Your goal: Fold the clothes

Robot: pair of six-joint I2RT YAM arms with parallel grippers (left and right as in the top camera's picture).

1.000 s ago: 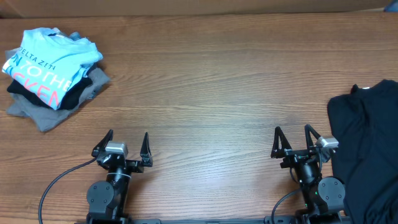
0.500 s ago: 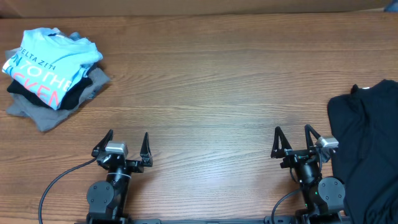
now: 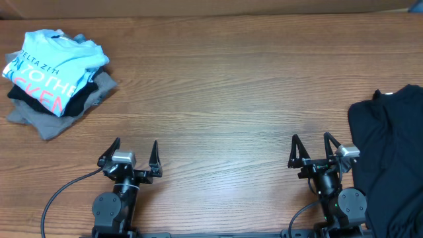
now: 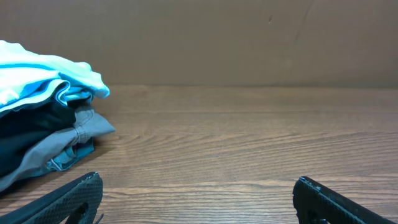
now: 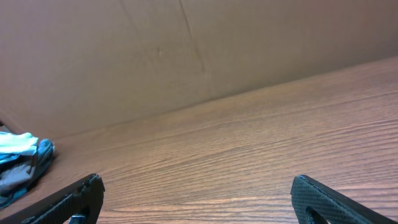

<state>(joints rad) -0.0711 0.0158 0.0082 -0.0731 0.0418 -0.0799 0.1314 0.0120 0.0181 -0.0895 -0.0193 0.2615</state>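
Clothes stack (image 3: pixel 56 69) far left, black garment (image 3: pixel 390 152) right

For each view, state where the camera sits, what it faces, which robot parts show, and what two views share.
Overhead: above the table, looking down; left gripper, right gripper, folded pile, black garment.
Left wrist: low, facing brown wall, pile at left edge; own fingers.
Right wrist: low, facing brown wall; own fingers.
Shared: pile in all three.
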